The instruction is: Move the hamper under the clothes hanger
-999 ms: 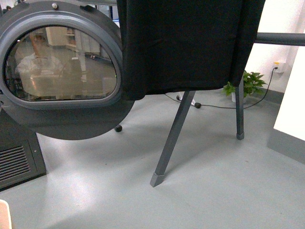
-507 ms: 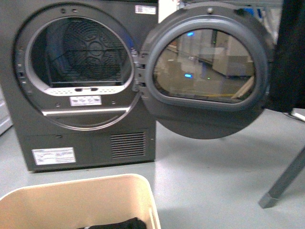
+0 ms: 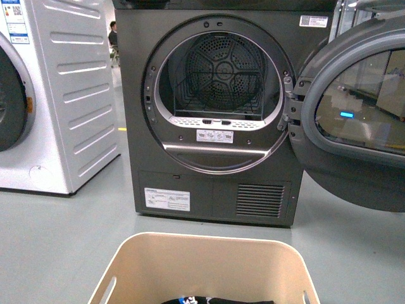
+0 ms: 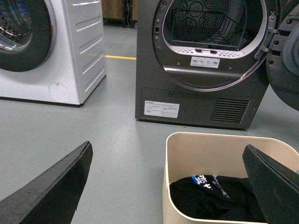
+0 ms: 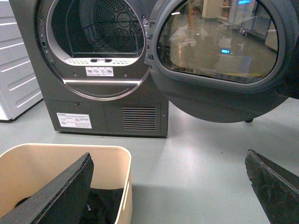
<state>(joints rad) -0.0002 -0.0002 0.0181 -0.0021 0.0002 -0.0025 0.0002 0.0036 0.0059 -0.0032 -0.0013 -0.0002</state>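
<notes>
The left jaws are hanging spread wide apart, gripping nothing, one dark finger (image 4: 51, 186) over the grey floor (image 4: 117, 140) and the other over the near right side of the beige smooth plastic rectangular hamper (image 4: 187, 144). The right jaws are likewise gaping empty, one side crossing the hamper's right end. The hamper is sitting nearest, centred low in the front view, and a crumpled black garment with blue and white print (image 4: 210, 200) is lying inside it. A strip of floor is separating it from the dark grey front-loading dryer (image 3: 215, 183) beyond, whose round glass door (image 3: 361, 126) is standing swung open to the right. A white ribbed washing machine (image 3: 57, 95) is standing far left
</notes>
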